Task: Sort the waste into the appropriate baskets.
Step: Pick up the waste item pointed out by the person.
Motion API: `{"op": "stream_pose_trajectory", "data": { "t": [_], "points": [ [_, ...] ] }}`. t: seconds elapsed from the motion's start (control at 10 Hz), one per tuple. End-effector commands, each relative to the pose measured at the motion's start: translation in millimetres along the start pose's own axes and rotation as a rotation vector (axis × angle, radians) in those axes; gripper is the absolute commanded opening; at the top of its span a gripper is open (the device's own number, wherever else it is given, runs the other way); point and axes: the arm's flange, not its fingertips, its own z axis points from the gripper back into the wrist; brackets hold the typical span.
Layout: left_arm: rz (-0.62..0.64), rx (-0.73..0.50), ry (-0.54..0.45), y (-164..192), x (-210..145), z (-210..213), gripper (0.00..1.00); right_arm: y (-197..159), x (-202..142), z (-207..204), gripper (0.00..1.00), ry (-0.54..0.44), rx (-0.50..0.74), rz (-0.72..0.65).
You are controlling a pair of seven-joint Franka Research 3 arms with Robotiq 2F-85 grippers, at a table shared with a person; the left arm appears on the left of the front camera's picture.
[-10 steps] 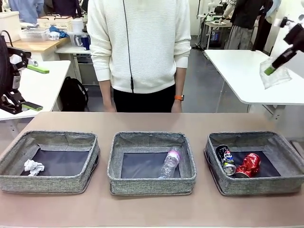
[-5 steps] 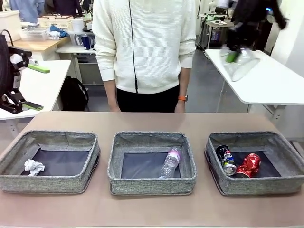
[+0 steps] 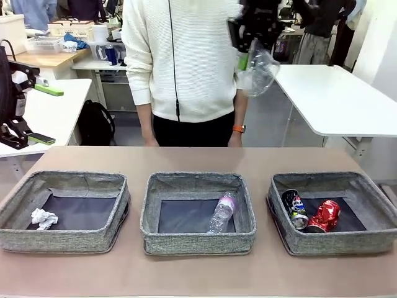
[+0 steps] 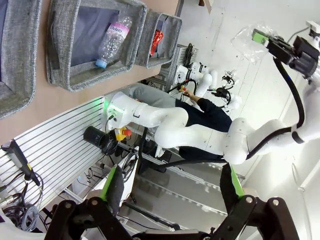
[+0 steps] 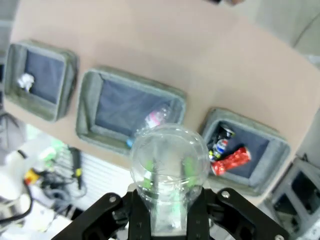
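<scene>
The right fingers [image 3: 246, 59] are clamped on a clear plastic cup, held high at the frame's upper centre; a second ago it hung at the far upper right, so the arm has swung it left, over the middle basket [image 3: 198, 212]. That basket holds the pink-labelled bottle [image 3: 222, 213], so the drop should come there. The left fingers [image 4: 172, 187] stand wide and empty. Cans [image 3: 310, 212] and paper ball [image 3: 43, 218] are already sorted on the worktop [image 3: 198, 273].
</scene>
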Motion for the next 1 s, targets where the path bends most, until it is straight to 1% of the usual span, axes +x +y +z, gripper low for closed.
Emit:
{"op": "stream_pose_trajectory", "data": {
  "t": [0.0, 0.1, 0.2, 0.3, 0.5, 0.6, 0.7, 0.8, 0.9],
  "points": [
    [-0.024, -0.01, 0.008, 0, -2, 2, 1.0, 36, 9, 7, 0.25, 0.0, -0.088, 0.019],
    [-0.024, -0.01, 0.008, 0, -2, 2, 1.0, 48, 12, 3, 0.25, 0.036, -0.093, 0.039],
    [-0.024, -0.01, 0.008, 0, -2, 2, 1.0, 43, 14, -5, 0.25, 0.073, -0.045, 0.116],
    [-0.024, -0.01, 0.008, 0, -2, 2, 1.0, 45, -4, -1, 0.25, -0.003, -0.053, 0.045],
    [-0.024, -0.01, 0.008, 0, -2, 2, 1.0, 45, -4, -1, 0.25, -0.003, -0.053, 0.045],
    [-0.024, -0.01, 0.008, 0, -2, 2, 1.0, 50, 0, -10, 0.25, 0.025, -0.053, 0.064],
    [-0.024, -0.01, 0.008, 0, -2, 2, 1.0, 77, -7, -12, 0.25, 0.04, -0.086, 0.062],
    [-0.024, -0.01, 0.008, 0, -2, 2, 1.0, 106, -5, -6, 0.25, -0.009, -0.067, 0.009],
    [-0.024, -0.01, 0.008, 0, -2, 2, 1.0, 124, -3, 2, 0.25, -0.038, -0.018, -0.071]
  ]
}}
